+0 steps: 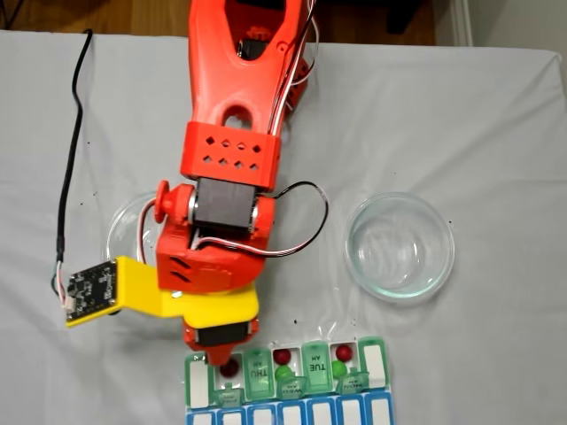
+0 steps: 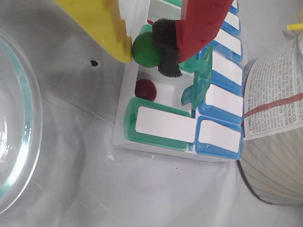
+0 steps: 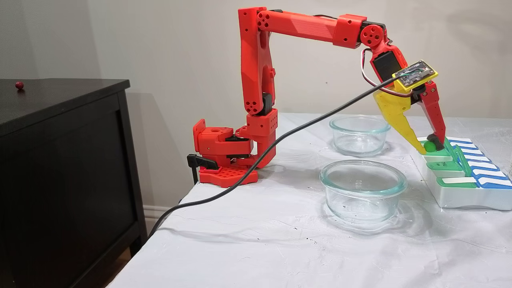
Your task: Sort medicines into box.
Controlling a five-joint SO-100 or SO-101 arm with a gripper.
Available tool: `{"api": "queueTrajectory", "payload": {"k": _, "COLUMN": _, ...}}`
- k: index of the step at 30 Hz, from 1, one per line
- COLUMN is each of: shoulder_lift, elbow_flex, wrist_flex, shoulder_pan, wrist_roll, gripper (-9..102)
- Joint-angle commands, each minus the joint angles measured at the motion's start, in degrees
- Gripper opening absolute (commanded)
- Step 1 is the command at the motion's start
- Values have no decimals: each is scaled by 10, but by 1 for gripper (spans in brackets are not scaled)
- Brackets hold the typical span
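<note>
A matt white cloth (image 3: 256, 240), wrinkled and lightly speckled, covers the table. Two round dishes (image 3: 363, 190) of clear, glossy glass stand on it. The pill organiser (image 2: 163, 125) is smooth plastic: translucent green lids, white compartments, a glossy blue row. A matt green ball (image 2: 147, 49) and a dark red ball (image 2: 146, 89) look smooth. The gripper (image 2: 149, 47) is matt printed plastic, one yellow finger, one red finger with a rough black pad. At far left stands a dark wood cabinet (image 3: 64, 160).

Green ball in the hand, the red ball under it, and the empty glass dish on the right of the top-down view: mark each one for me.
Green ball (image 2: 146, 48): wrist view, its rounded front.
Red ball (image 2: 146, 89): wrist view, its top, in the open compartment.
Glass dish (image 1: 354, 266): fixed view, its lower left rim.
</note>
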Motion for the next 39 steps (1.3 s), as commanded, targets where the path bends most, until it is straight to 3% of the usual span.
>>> {"api": "queueTrajectory", "payload": {"k": 1, "shoulder_lift": 8, "elbow_flex": -11, "wrist_flex": -50, "shoulder_pan": -18, "wrist_roll": -10, "gripper": 0}}
{"api": "queueTrajectory", "payload": {"k": 21, "shoulder_lift": 26, "elbow_flex": 18, "wrist_flex": -68, "shoulder_pan": -15, "wrist_roll": -9, "gripper": 0}}
{"api": "queueTrajectory", "payload": {"k": 39, "shoulder_lift": -149, "elbow_flex": -101, "wrist_flex": -148, "shoulder_pan": -23, "wrist_roll": 28, "gripper": 0}}
